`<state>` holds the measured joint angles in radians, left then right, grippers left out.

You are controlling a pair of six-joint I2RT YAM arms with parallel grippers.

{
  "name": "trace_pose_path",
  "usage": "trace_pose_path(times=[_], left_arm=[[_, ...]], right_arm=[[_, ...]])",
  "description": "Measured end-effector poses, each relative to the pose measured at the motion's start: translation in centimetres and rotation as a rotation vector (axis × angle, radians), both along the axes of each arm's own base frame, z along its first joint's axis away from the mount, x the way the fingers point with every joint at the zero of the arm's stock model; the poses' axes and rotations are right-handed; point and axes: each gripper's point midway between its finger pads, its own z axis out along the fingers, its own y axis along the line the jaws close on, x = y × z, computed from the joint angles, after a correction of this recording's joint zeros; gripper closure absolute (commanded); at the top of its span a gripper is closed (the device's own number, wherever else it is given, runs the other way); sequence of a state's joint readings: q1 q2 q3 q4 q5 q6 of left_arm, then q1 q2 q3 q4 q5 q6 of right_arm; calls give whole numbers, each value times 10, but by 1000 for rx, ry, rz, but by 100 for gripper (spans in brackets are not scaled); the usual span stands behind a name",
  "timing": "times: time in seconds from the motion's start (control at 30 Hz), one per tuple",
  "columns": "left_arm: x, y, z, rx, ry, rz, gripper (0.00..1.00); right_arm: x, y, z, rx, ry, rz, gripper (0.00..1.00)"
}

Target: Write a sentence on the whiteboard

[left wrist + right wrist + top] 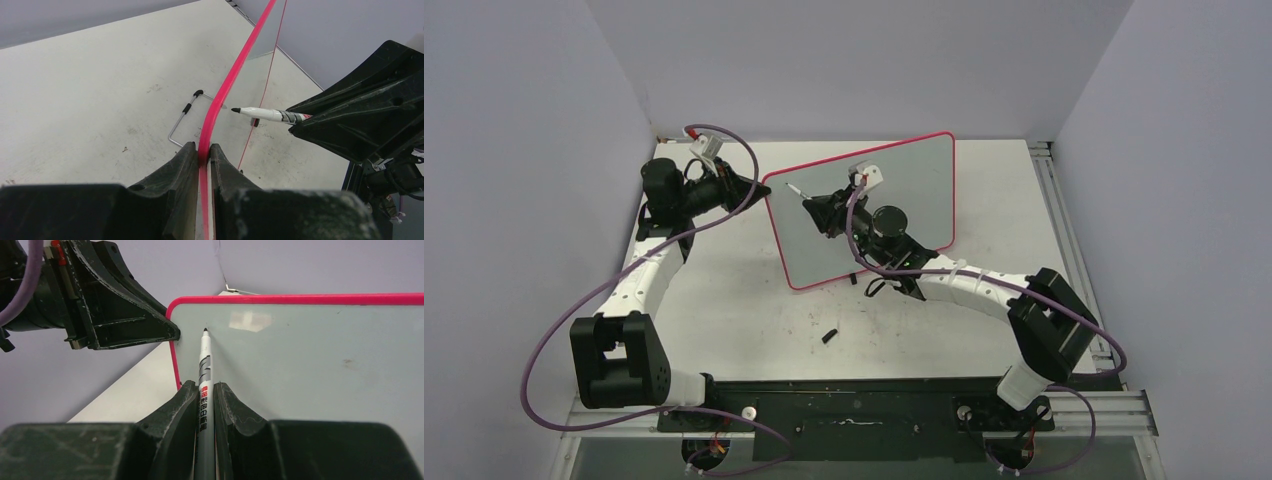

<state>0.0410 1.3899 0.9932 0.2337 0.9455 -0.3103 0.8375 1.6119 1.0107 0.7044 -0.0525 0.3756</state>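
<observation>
The whiteboard (914,190) stands tilted at the back of the table, its pale face ringed by a pink-red rim (225,90). My left gripper (759,187) is shut on the rim of the board's left edge, one finger on each side (204,150). A grey-and-white marker (204,365) with a black tip is clamped in my right gripper (205,387), pointing at the board's face (310,365) near its top left corner. Whether the tip touches the face I cannot tell. No writing shows on the board. In the top view the right gripper (809,207) hovers over the board's left part.
A bent wire stand (182,117) sits on the table behind the board. A small black cap-like piece (829,335) lies on the scuffed tabletop in front. Grey walls close in on the left, back and right, and a metal rail (1049,200) runs along the right edge.
</observation>
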Motion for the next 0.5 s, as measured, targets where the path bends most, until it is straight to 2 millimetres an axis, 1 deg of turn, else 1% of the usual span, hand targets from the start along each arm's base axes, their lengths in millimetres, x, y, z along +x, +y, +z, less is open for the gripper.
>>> trace_pose_path(times=[0.17,0.33,0.5], left_arm=[[0,0,0,1,-3,-1,100],[0,0,0,2,-5,-3,100],[0,0,0,2,-8,-3,100]], right_arm=[[3,2,-5,-8,5,-4,95],[4,4,-1,-5,-1,-4,95],[4,4,-1,-8,-3,-4,95]])
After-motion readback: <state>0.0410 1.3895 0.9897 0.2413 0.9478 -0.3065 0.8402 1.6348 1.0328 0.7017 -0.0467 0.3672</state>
